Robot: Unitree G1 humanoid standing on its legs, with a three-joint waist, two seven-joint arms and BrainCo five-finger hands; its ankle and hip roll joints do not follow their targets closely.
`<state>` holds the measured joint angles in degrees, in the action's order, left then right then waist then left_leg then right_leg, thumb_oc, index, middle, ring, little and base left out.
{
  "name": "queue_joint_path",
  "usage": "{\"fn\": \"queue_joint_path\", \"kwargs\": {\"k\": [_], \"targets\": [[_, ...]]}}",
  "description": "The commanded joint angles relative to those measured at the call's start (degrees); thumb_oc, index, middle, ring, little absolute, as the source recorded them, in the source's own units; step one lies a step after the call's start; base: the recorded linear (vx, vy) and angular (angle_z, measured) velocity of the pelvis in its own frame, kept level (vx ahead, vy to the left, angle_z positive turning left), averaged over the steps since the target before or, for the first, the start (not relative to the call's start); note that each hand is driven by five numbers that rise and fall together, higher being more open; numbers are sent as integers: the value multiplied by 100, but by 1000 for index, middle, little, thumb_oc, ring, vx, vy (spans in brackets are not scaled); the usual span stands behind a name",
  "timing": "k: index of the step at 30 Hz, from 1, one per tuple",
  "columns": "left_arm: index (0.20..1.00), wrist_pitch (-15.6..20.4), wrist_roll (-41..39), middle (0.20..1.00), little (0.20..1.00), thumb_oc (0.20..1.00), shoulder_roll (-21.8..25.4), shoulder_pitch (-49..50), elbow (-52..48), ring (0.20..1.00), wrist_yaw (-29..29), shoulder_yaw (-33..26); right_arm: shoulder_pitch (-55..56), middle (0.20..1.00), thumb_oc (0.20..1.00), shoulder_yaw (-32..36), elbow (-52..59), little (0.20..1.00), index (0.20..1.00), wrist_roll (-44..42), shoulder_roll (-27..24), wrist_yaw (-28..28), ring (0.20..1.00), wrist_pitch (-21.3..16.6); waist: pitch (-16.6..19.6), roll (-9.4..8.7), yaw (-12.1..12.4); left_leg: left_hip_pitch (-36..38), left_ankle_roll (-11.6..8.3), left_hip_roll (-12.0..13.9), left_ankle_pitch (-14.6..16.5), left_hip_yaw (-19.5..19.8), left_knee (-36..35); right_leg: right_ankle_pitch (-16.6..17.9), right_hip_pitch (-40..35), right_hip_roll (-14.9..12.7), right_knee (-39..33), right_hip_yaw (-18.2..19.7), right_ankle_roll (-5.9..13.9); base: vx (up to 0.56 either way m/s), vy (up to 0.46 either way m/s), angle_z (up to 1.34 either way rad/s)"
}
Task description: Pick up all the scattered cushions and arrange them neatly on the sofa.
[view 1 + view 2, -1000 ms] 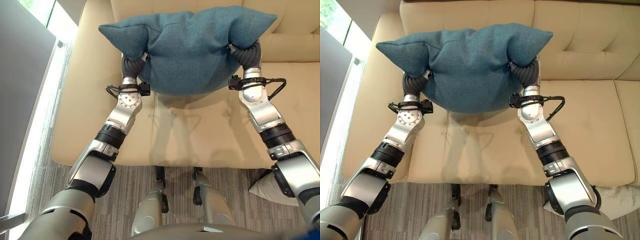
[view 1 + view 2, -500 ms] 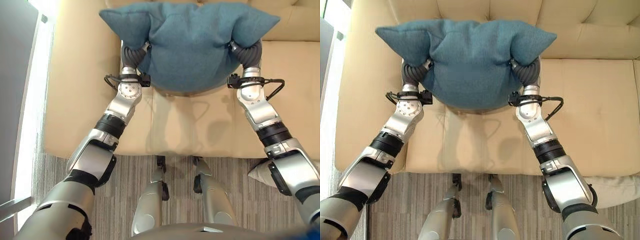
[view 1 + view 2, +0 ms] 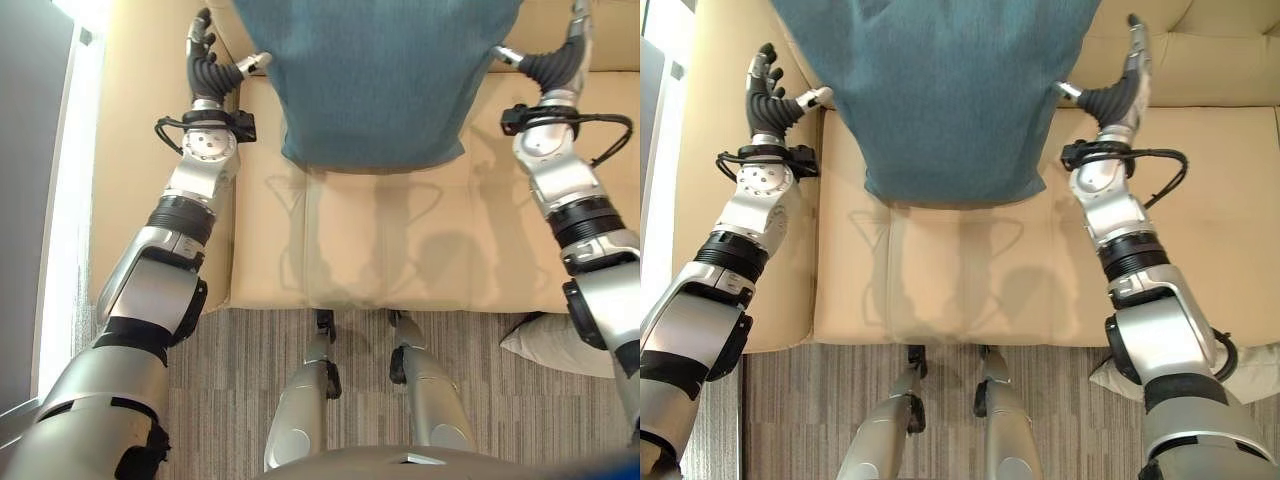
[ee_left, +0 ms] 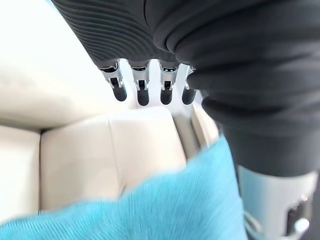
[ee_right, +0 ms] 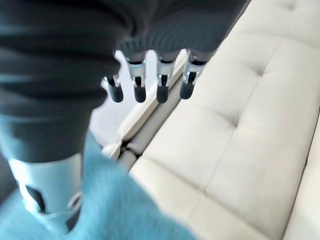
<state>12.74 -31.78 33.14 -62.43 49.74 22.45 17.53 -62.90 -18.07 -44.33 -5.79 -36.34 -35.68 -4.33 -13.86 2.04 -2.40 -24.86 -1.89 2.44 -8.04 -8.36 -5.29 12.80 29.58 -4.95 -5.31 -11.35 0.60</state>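
Note:
A large teal cushion (image 3: 375, 80) rests on the cream sofa's seat (image 3: 380, 240), its upper part running out past the view's far edge. My left hand (image 3: 768, 100) is open beside the cushion's left side, fingers straight and spread, the thumb reaching toward the fabric. My right hand (image 3: 1118, 98) is open the same way at the cushion's right side. In the left wrist view, straight fingers (image 4: 142, 90) point at the sofa back with teal cloth (image 4: 150, 215) beneath. Straight fingers (image 5: 137, 87) also show in the right wrist view, beside the teal cushion (image 5: 120, 210).
A pale grey cushion (image 3: 560, 345) lies on the striped grey carpet (image 3: 250, 360) at the sofa's front right corner. The sofa's left armrest (image 3: 130, 150) borders a bright window strip. Bare seat stretches to the right (image 3: 1220, 220).
Both hands have let go of the teal cushion, opened and swung outward to its sides. The cushion has gone farther back on the seat.

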Motion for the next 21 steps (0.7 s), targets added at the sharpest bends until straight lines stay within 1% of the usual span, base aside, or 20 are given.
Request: {"fn": "queue_joint_path", "kwargs": {"k": [1, 4, 5, 6, 7, 8, 9, 10, 11, 13, 15, 17, 18, 20, 21], "targets": [[1000, 335, -295, 1000, 1000, 1000, 423, -186, 216, 1000, -65, -26, -154, 1000, 1000, 195, -212, 1000, 1000, -293, -199, -66, 1000, -140, 320, 34, -53, 58, -381, -163, 276, 157, 29, -814, -344, -163, 425, 235, 742, 0, 0, 0], [1000, 357, -298, 1000, 1000, 1000, 617, -43, 139, 1000, -100, -140, 19, 1000, 1000, 270, -215, 1000, 1000, -353, -453, 3, 1000, -179, 367, -1, -62, 91, -380, -164, 289, 152, 29, -805, -395, -150, 388, 255, 741, 7, -7, 3], [1000, 383, -162, 1000, 1000, 1000, 669, 279, -238, 1000, -90, -270, 365, 1000, 1000, 441, -104, 1000, 1000, -406, -588, 85, 1000, -226, 391, -13, -60, 154, -380, -147, 305, 146, 29, -813, -469, -150, 368, 239, 738, 61, -24, 2], [1000, 396, 186, 1000, 1000, 1000, 647, 1279, -1069, 1000, -216, -590, 1404, 1000, 1000, 899, 468, 1000, 1000, -345, -646, 342, 1000, -301, 426, -56, -74, 390, -368, -114, 361, 127, 29, -866, -707, -143, 353, 237, 723, 57, -26, 1], [1000, 381, 201, 1000, 1000, 1000, 639, 1333, -1112, 1000, -205, -598, 1463, 1000, 1000, 918, 510, 1000, 1000, -333, -639, 342, 1000, -286, 439, -58, -72, 407, -369, -114, 365, 127, 29, -867, -728, -143, 346, 236, 723, 54, -26, 2], [1000, 368, 286, 1000, 1000, 1000, 624, 1586, -1263, 1000, -258, -661, 1753, 1000, 1000, 1049, 671, 1000, 1000, -289, -627, 411, 1000, -297, 459, -72, -85, 462, -359, -114, 355, 115, 29, -863, -809, -150, 332, 223, 714, 45, -18, 0], [1000, 361, 339, 1000, 1000, 1000, 563, 1990, -1555, 1000, -382, -750, 2185, 1000, 1000, 1216, 939, 1000, 1000, -225, -550, 498, 1000, -343, 489, -88, -102, 580, -349, -113, 392, 104, 29, -886, -934, -141, 315, 226, 707, 120, -41, 1], [1000, 330, 324, 1000, 1000, 1000, 417, 2695, -1759, 1000, -637, -976, 2931, 1000, 1000, 1502, 1235, 1000, 1000, -309, -363, 831, 1000, -415, 507, -130, -136, 862, -331, -85, 478, 72, 29, -969, -1207, -126, 321, 234, 697, 128, -42, 0], [1000, 312, 353, 1000, 1000, 1000, 280, 3185, -2005, 1000, -782, -1112, 3346, 1000, 1000, 1685, 1450, 1000, 1000, -412, -176, 983, 1000, -506, 497, -157, -158, 1029, -315, -76, 530, 53, 29, -1010, -1357, -119, 325, 252, 694, 103, -37, -5], [1000, 207, 450, 1000, 1000, 1000, 110, 3985, -2271, 1000, -1023, -1370, 4010, 1000, 1000, 1896, 1702, 1000, 1000, -414, -11, 1369, 1000, -494, 541, -190, -206, 1265, -290, -72, 540, 30, 29, -1054, -1597, -99, 334, 274, 680, 62, -32, -19], [1000, 142, 604, 1000, 1000, 1000, -19, 4637, -2396, 1000, -1191, -1555, 4557, 1000, 1000, 2075, 1767, 1000, 1000, -471, 132, 1706, 1000, -505, 584, -212, -247, 1483, -273, -68, 568, -1, 29, -1085, -1806, -88, 328, 296, 675, 50, -30, -18], [1000, 34, 810, 1000, 1000, 1000, -210, 5277, -2403, 1000, -1362, -1722, 5114, 1000, 1000, 2217, 1781, 1000, 1000, -391, 310, 1969, 1000, -512, 643, -222, -289, 1694, -255, -62, 604, -62, 29, -1091, -1995, -63, 298, 332, 687, 17, -26, -5], [1000, -21, 899, 1000, 1000, 1000, -251, 5496, -2420, 1000, -1458, -1775, 5297, 1000, 1000, 2257, 1757, 1000, 1000, -241, 335, 2091, 1000, -452, 692, -218, -311, 1759, -249, -54, 612, -77, 29, -1083, -2050, -63, 286, 337, 695, 2, -15, -9], [1000, -128, 1051, 1000, 1000, 1000, -479, 5960, -2260, 1000, -1564, -1805, 5656, 1000, 1000, 2257, 1706, 1000, 1000, -190, 567, 2256, 1000, -454, 774, -212, -362, 1920, -234, -51, 656, -151, 29, -1066, -2197, -48, 216, 377, 708, -7, -21, -16], [1000, -169, 1184, 1000, 1000, 1000, -581, 6124, -2193, 1000, -1632, -1822, 5797, 1000, 1000, 2225, 1609, 1000, 1000, -7, 591, 2310, 1000, -427, 804, -207, -373, 1990, -233, -43, 666, -168, 29, -1057, -2265, -46, 194, 375, 713, -21, -38, -17]]}}
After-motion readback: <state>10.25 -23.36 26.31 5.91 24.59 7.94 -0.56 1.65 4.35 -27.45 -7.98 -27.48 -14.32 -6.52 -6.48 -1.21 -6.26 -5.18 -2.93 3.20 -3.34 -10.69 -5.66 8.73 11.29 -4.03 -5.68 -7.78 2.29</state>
